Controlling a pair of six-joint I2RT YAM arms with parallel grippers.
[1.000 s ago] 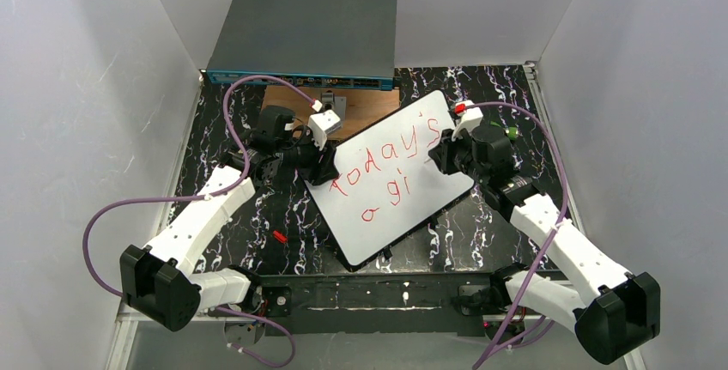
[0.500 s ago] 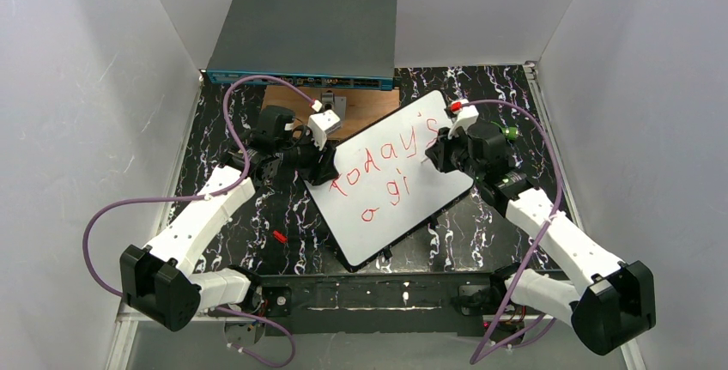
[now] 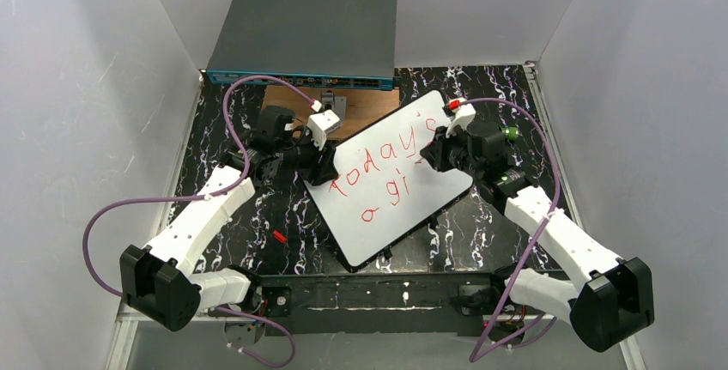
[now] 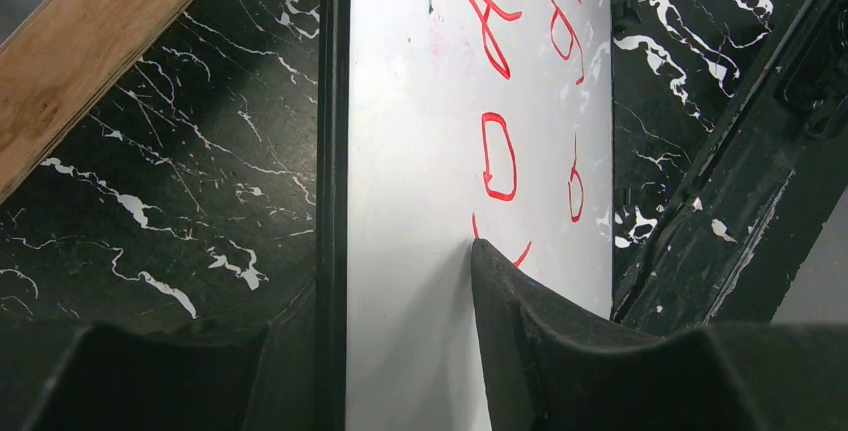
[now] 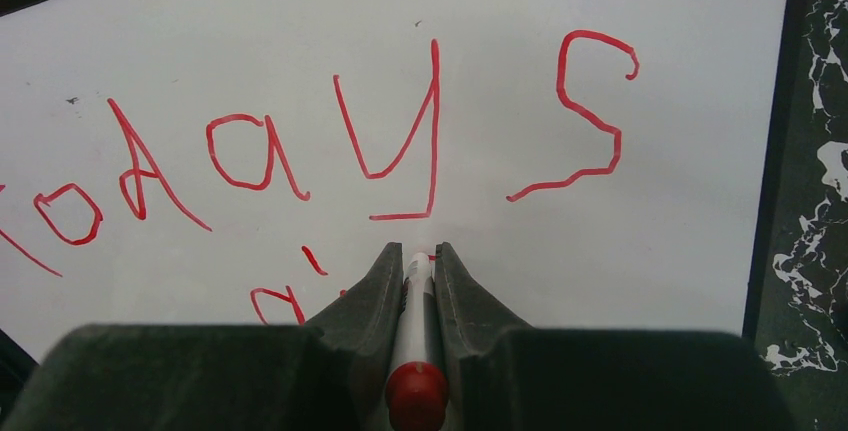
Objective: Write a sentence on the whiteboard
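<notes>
1. The right gripper (image 5: 418, 251) is pinching a white marker with a red end (image 5: 415, 391) between its pressed-in fingers. The marker's tip is pointing down at the whiteboard (image 3: 412, 215), just under the red "y".
2. The left gripper (image 4: 395, 281) is clamping the whiteboard's left edge, with one finger lying on the white face and the other sitting outside the black rim.
3. A black, white-veined table (image 3: 283, 207) is carrying the whiteboard, which is lying skewed on it. Plain white walls (image 3: 86, 87) are closing in around it.
4. A grey box (image 3: 305, 39) is sitting beyond the whiteboard's far edge, with a wooden plate (image 3: 378, 104) lying between the two. A small red piece (image 3: 279, 236) is lying left of the whiteboard's near corner.
5. The whiteboard is lying between both grippers, showing "today's" in red and, beneath that, "a gi".
</notes>
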